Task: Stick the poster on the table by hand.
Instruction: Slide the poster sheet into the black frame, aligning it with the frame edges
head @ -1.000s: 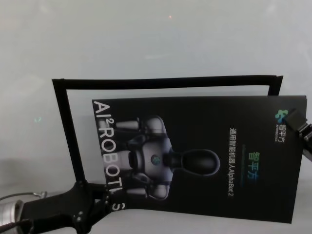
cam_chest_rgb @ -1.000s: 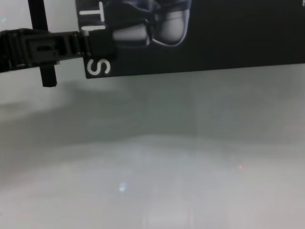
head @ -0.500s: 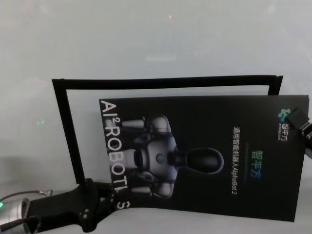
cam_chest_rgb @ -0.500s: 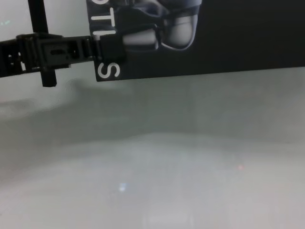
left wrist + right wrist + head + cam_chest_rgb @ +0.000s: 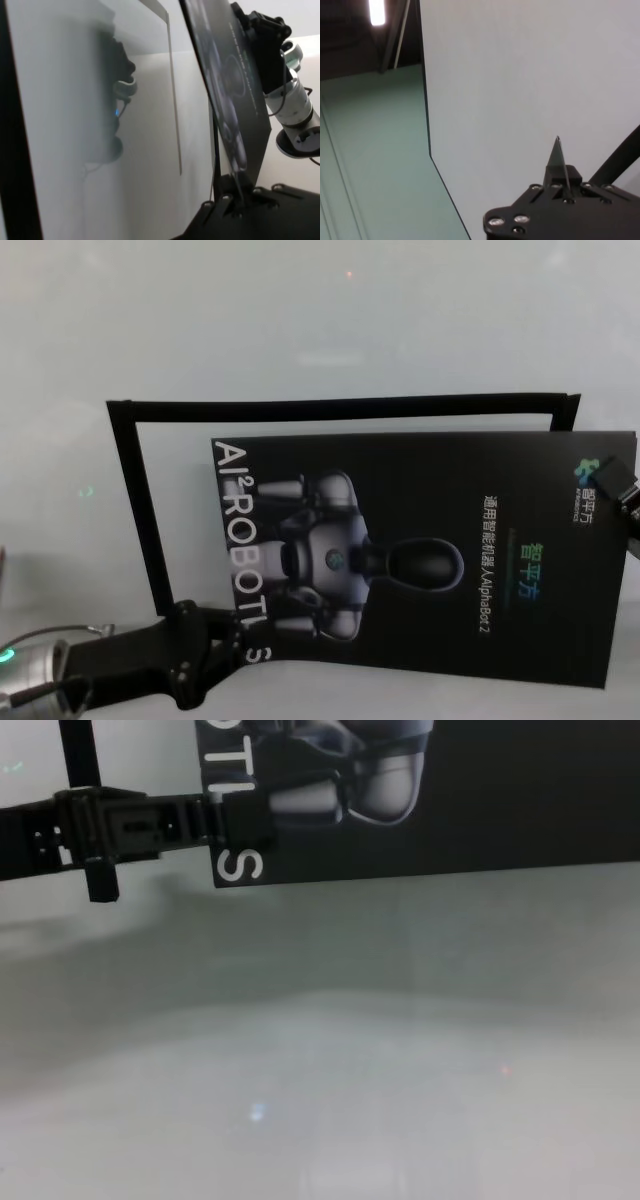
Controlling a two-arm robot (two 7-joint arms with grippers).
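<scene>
You have the poster (image 5: 430, 560) held just above the table (image 5: 300, 320), overlapping the near right part of the black frame outline (image 5: 130, 500) marked on it. Your left gripper (image 5: 240, 652) is clamped on the poster's near left corner by the white letters, and your right gripper (image 5: 622, 490) pinches the poster's far right corner.

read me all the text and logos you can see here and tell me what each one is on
All on the poster:
"AI² ROBOT…S": big white capitals along its left edge; the left end effector covers some letters.
"AlphaBot 2": ends a white line of Chinese characters.
Large teal Chinese characters: mid-right.
Corner logo and caption: too small to read.
</scene>
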